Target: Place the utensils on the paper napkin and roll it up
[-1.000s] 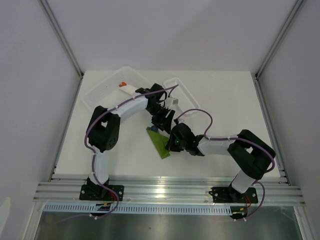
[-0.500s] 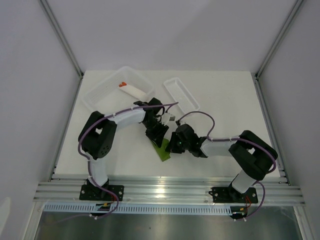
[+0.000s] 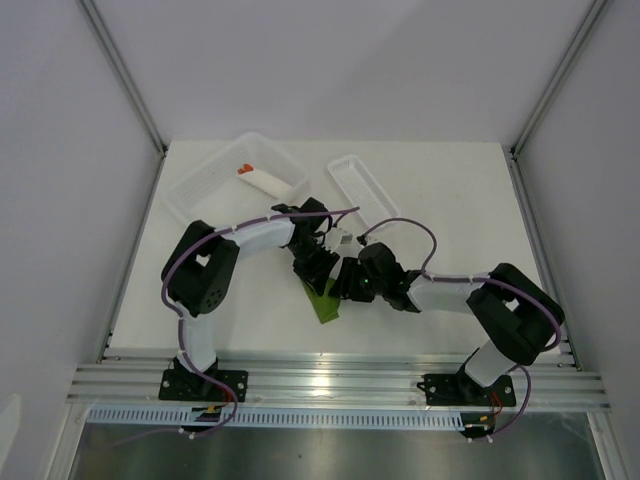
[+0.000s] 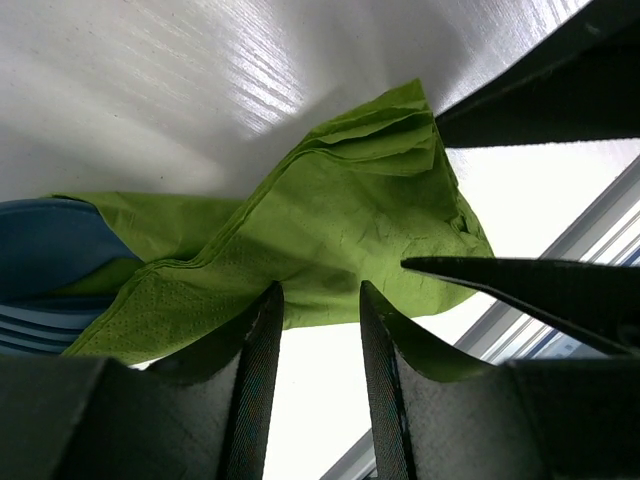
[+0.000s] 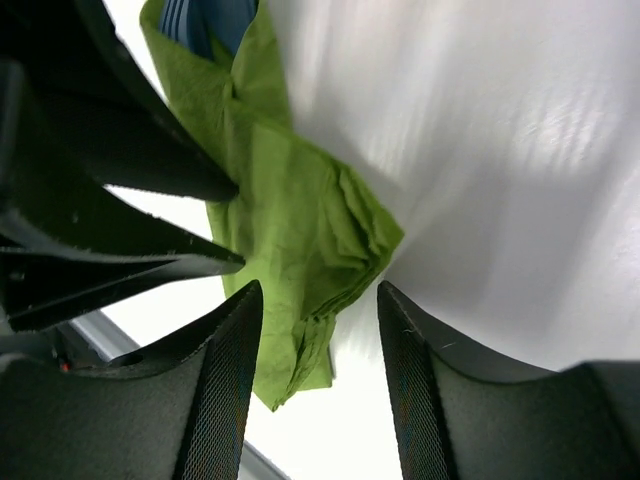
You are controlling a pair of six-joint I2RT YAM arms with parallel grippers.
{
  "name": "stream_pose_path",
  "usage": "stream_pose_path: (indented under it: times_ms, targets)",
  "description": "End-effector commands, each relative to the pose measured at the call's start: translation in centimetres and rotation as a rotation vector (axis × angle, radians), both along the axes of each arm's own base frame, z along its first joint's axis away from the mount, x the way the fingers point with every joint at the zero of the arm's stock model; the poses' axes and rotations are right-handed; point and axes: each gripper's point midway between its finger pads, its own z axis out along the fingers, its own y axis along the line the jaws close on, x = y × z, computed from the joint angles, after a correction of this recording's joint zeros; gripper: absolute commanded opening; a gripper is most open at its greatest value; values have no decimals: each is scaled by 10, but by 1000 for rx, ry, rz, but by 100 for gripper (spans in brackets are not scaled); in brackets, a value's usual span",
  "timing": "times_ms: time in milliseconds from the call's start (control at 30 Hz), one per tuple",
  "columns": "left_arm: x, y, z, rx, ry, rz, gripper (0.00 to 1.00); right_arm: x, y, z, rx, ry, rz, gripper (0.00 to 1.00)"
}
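The olive-green paper napkin (image 3: 324,303) lies crumpled and partly folded on the white table, also shown in the left wrist view (image 4: 340,230) and the right wrist view (image 5: 290,220). The dark blue utensils (image 4: 40,270) are wrapped in its far end, with only their ends showing (image 5: 215,18). My left gripper (image 3: 320,272) (image 4: 320,290) is open, its tips at the napkin's edge with nothing between them. My right gripper (image 3: 343,285) (image 5: 320,288) is open just over the napkin's bunched end, close beside the left fingers (image 5: 120,190).
A clear plastic tub (image 3: 200,190) at the back left holds a white paper roll with orange tips (image 3: 265,178). A narrow clear tray (image 3: 362,188) lies behind the grippers. An aluminium rail (image 3: 330,380) runs along the near edge.
My left gripper has come forward and down from the tray area onto the napkin. My right gripper has opened, its fingers staying nearly in place. More of the napkin is covered from above.
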Motion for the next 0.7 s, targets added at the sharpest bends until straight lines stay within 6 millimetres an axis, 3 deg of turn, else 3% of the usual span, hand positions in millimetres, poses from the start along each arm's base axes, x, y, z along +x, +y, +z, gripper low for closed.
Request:
stream_pose_path:
  times_ms: [0, 300, 467, 533, 667]
  targets:
    - [8, -6, -4, -14, -21, -11, 41, 4, -6, -6, -34, 4, -17, 54]
    - [10, -9, -4, -29, -15, -4, 43, -5, 11, -28, 15, 81, 15, 49]
    - [9, -8, -6, -24, -6, 1, 43, -5, 0, -43, -14, 131, -35, 13]
    - [12, -7, -3, -30, -13, 7, 43, -5, -2, -42, 1, 137, -52, 4]
    - [19, -4, 9, -35, -26, 18, 46, -2, -8, -37, 6, 125, -80, 0]
